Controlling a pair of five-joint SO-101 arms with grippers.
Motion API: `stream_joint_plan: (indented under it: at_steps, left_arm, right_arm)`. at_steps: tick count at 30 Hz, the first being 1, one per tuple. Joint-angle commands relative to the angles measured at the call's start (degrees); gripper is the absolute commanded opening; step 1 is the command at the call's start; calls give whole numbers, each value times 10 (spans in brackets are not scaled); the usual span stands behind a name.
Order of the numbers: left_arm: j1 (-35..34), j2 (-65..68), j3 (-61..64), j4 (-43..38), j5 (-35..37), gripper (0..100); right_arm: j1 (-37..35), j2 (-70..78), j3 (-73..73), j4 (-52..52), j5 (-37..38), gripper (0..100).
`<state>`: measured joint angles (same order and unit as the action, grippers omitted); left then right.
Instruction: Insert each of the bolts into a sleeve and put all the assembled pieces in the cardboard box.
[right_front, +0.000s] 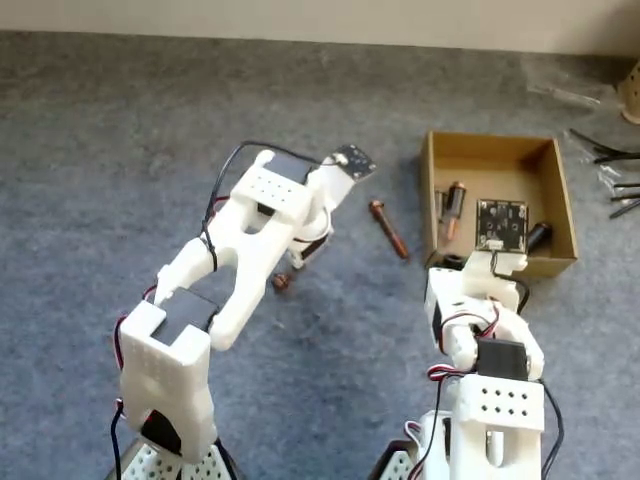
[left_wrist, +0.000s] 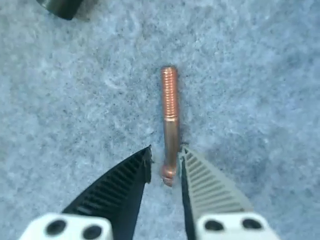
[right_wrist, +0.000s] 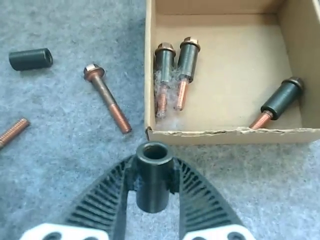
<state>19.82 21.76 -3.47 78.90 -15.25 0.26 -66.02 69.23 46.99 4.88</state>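
A fuzzy grey carpet (right_front: 120, 120) covers the whole table, with a pale strip (right_front: 300, 20) along the far edge. On the left, the white plastic left arm (right_front: 240, 250) is stretched out long. It slants toward the middle of the carpet. Its left pincer (left_wrist: 166, 152) points down at the carpet. It has one black finger (left_wrist: 125, 185) and one grey finger (left_wrist: 210, 185), and they are open just a little. A long copper-coloured metal bolt (left_wrist: 170, 120) lies flat on the carpet with its head end between the two tips. The grey finger is right against the bolt, and the black one is a tiny bit away. The bolt's screw end points away from the pincer. Near it a short black tube-shaped sleeve (right_wrist: 31, 58) lies on its side. More to the right, a second copper bolt (right_front: 388, 228) lies alone on the carpet, just beside the box. The white right arm (right_front: 490, 370) is folded up short, close to its base. The right pincer (right_wrist: 154, 167) squeezes another black sleeve (right_wrist: 152, 175), whose round hole faces the wrist camera. Just past it sits the open brown cardboard box (right_wrist: 148, 75). Inside, a pair of bolts in black sleeves (right_wrist: 164, 65) lie side by side near one wall. A third bolt in its sleeve (right_wrist: 280, 100) lies at the other side. On the far right, thin black strips (right_front: 615, 185) lie on the carpet.
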Motion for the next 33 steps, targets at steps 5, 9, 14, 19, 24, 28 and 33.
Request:
stream_joint_plan:
  at_steps: [5, 9, 14, 19, 24, 28, 33]
  left_arm:
    - [22, -6, -22, 17, 6, 111]
    - [18, -5, -19, 16, 5, 109]
    - [20, -5, 14, 16, 5, 109]
    - [22, -4, 47, -1, 5, 111]
    - [22, -4, 62, -18, 5, 112]
    - [22, -4, 64, -36, 4, 112]
    - [22, 43, 47, -55, 6, 112]
  right_arm:
    - [3, -10, -5, -14, 0, 4]
    - [3, -10, -5, -14, 0, 4]
    - [3, -10, -5, -14, 0, 4]
    - [3, -10, -5, -14, 0, 4]
    - [3, -10, -5, -14, 0, 4]
    - [3, -10, -5, -14, 0, 4]
    - [3, -10, -5, -14, 1, 4]
